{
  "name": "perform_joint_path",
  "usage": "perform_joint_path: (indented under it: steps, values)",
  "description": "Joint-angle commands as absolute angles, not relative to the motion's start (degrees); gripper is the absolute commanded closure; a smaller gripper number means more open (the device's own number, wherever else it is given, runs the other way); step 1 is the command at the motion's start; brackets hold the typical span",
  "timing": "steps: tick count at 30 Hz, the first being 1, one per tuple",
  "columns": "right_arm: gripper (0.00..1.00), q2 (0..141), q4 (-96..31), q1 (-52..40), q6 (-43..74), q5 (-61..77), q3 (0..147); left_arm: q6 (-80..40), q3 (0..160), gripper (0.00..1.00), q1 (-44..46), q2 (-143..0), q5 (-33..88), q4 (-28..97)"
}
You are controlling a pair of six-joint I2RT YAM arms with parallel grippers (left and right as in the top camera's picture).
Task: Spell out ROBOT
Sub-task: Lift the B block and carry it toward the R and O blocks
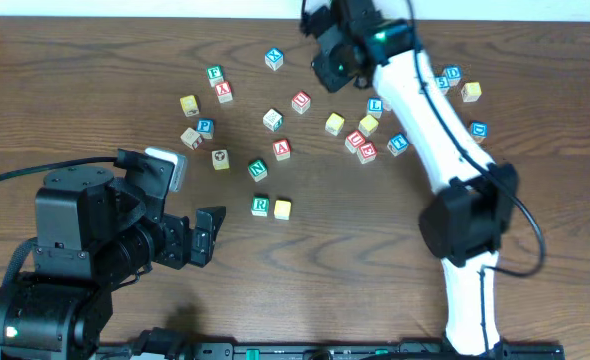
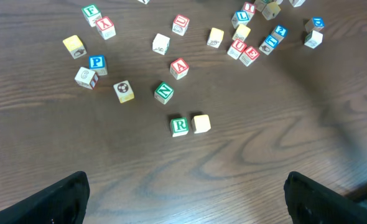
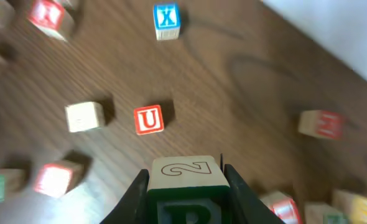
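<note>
The R cube [image 1: 260,206] sits on the near-middle of the counter [image 1: 375,230], green letter up. A yellow-faced cube [image 1: 282,208] is just beside it on its right, and the two are level in a short row. In my left wrist view the pair is upright and square to each other, so close I cannot tell whether they touch. The green N cube [image 1: 257,170] and the red A cube [image 1: 282,150] lie a little farther back, apart from the row.

The B cube [image 3: 186,180] is in the right jaws, pinched at its two sides. Its pale top face carries an outlined 2. The front face shows a green letter, but the frame edge cuts it off, so I only see its upper half. A red U cube [image 3: 148,119] and a blue X cube [image 3: 166,18] lie on the wood beyond it. The held cube is clear of the counter.

The right arm [image 1: 425,110] stretches from the near edge diagonally to the far side, its wrist over the scattered cubes there. The left arm [image 1: 75,240] is folded low at the near left. Its jaws are spread wide, holding nothing and pointing toward the row, well short of it.
</note>
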State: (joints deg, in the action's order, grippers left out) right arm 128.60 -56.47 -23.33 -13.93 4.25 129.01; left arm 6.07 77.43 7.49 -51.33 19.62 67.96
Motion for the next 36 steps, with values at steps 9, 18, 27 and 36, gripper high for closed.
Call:
perform_joint_path:
  steps: [9, 18, 27, 36]
  values:
    - [0.99, 124.0, -72.7, -24.6, 14.9, 3.5, 129.8, 6.4, 77.6, 0.02, 7.1, -51.2, 20.3, 68.1]
    - [0.99, 124.0, -83.2, -34.7, 26.0, -10.9, 129.6, 6.4, 77.6, 0.02, 7.1, -51.2, 20.3, 68.1]
    - [0.99, 124.0, -83.7, -43.1, 30.2, -16.4, 127.2, 6.4, 77.6, 0.02, 7.1, -51.2, 20.3, 68.1]
    - [0.99, 123.6, -83.5, -43.2, 33.4, -18.1, 121.7, 6.4, 77.6, 0.02, 7.1, -51.2, 20.3, 68.1]
